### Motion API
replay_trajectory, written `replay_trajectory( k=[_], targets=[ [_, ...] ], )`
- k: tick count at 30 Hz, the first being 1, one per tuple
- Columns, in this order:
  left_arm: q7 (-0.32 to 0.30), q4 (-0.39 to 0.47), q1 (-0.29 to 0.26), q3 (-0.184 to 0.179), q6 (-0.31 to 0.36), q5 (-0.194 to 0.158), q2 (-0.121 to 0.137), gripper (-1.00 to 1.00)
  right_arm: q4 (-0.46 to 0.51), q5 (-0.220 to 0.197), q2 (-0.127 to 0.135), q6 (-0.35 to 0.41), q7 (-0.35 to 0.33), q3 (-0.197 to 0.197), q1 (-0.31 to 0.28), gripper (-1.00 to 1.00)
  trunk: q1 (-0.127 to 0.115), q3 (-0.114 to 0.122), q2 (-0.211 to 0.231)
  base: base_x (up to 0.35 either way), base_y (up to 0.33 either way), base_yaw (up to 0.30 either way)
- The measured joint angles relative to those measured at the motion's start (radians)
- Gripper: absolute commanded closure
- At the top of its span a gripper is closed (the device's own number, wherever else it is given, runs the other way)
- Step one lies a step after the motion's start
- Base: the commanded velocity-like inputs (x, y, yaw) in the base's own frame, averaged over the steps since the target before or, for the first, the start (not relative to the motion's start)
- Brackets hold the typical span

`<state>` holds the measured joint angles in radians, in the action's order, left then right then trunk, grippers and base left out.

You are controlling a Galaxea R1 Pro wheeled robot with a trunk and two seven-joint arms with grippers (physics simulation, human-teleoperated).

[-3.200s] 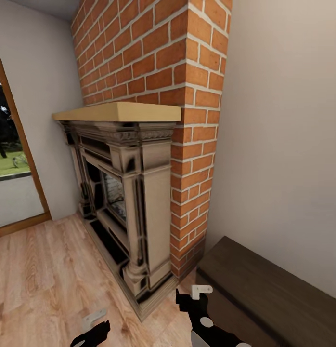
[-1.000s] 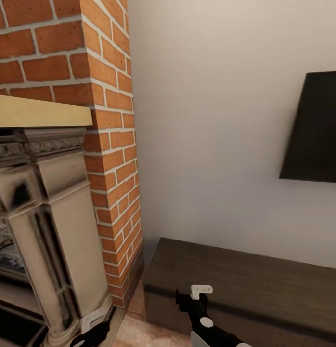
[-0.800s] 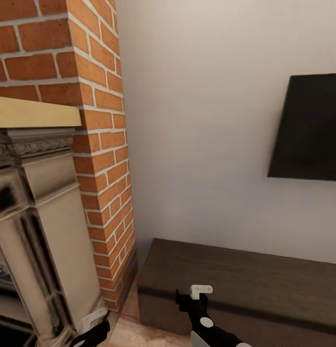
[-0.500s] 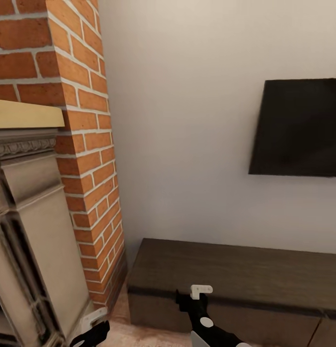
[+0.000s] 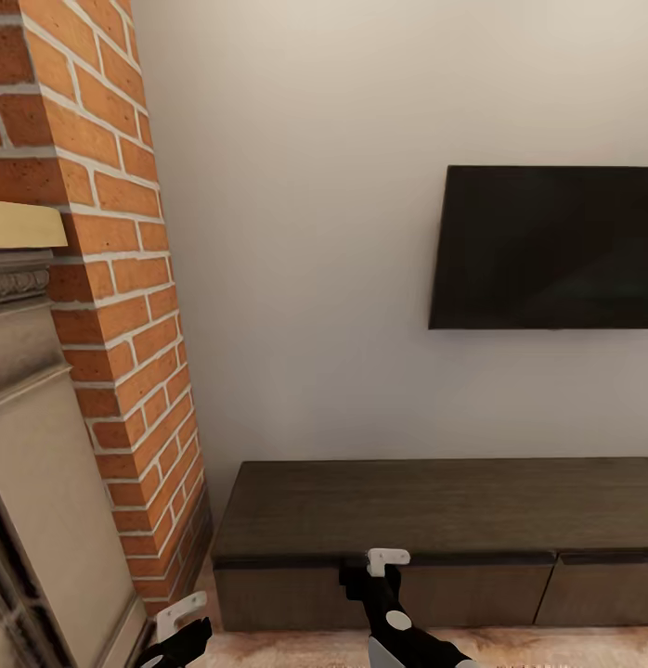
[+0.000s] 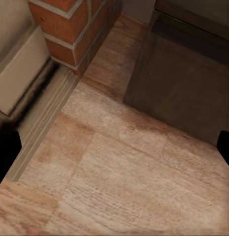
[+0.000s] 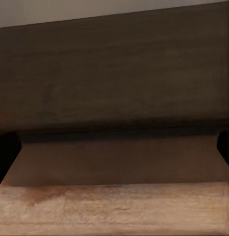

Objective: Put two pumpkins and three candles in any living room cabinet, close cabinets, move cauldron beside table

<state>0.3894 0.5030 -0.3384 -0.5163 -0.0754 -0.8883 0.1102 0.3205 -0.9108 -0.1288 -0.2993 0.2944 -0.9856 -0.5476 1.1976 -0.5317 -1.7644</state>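
Both of my grippers sit low at the near edge of the head view, mostly cut off. On my right gripper [image 5: 372,577] and my left gripper [image 5: 180,626] I see only a white bracket and black housing there, so I cannot tell from that view how the jaws stand. In each wrist view, dark fingertips [image 7: 6,155] show at opposite edges with a wide gap between them, so both grippers look spread apart, holding nothing.

Behind everything is a plain pale wall [image 5: 296,232]. At the left stands the brick chimney [image 5: 110,306], with the cream fireplace surround [image 5: 36,482] cut off by the frame. A dark TV [image 5: 547,249] hangs on the wall at the right, also cut off.

Along the far wall runs the cabinet [image 5: 426,506], low and dark brown. Its drawer fronts are shut, so the inside is hidden. It lies just beyond my right gripper and to the right of my left gripper, over wood-plank floor [image 6: 119,172].
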Motion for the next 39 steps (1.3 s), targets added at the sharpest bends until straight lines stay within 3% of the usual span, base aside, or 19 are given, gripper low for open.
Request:
replay_trajectory(
  k=[9, 39],
  targets=[
    [0.001, 0.000, 0.000, 0.000, 0.000, 0.000, 0.000, -1.00, 0.002, 0.000, 0.000, 0.000, 0.000, 0.000, 0.000, -1.00, 0.000, 0.004, 0.000, -0.128, 0.001, -0.212],
    [0.001, 0.001, 0.000, 0.000, 0.000, 0.000, 0.001, -1.00, -0.001, -0.004, 0.000, -0.001, 0.007, 0.000, 0.000, -1.00, 0.000, 0.004, 0.000, -0.035, 0.005, -0.003]
  ],
)
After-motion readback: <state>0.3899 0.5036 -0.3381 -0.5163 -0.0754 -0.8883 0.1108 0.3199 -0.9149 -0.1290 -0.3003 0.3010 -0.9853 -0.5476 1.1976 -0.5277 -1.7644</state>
